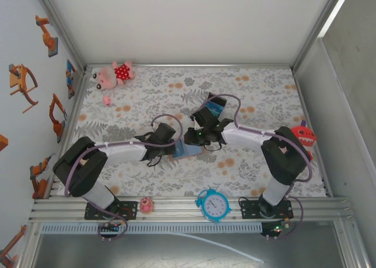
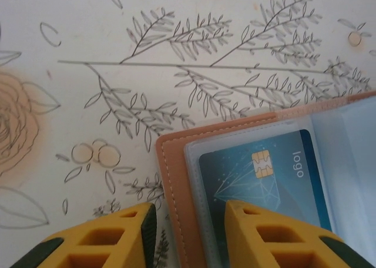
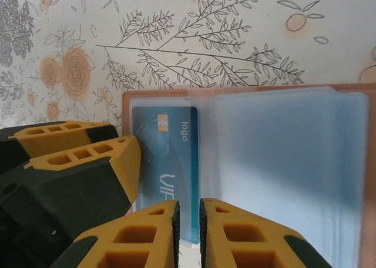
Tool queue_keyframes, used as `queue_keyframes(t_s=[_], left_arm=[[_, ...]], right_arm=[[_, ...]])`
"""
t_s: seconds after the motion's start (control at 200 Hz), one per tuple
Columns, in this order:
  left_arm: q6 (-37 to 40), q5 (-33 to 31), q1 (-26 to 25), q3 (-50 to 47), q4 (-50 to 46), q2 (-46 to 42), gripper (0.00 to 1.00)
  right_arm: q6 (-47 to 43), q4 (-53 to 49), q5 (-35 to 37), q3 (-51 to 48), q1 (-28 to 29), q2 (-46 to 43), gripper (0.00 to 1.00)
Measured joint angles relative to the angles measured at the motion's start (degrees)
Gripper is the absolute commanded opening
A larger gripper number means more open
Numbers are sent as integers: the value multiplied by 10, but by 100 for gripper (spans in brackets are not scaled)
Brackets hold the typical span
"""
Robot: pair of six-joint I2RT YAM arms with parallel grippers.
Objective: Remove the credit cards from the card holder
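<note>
Straddling card holder [image 2: 176, 180], left claw [image 2: 189, 212] spread, right claw [image 3: 189, 206] nearly closed over blue card [image 3: 170, 156]

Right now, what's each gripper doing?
Left gripper: jaws open, straddling the card holder's edge.
Right gripper: jaws nearly closed above its clear sleeve.

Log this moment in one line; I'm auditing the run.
holder open | card in sleeve | left gripper open, straddling holder edge | right gripper nearly closed above sleeve, holding nothing

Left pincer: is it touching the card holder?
Cannot tell: the left wrist view shows the left pincer straddling the card holder edge, but the contact itself is hidden.
</note>
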Motion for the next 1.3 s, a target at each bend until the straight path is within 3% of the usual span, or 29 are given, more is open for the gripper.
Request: queue_keyframes(t_s=[1.302], left_arm=[[9, 13, 6, 18, 13, 24, 31]], right_arm=[[69, 115, -100, -30, -24, 87, 14]])
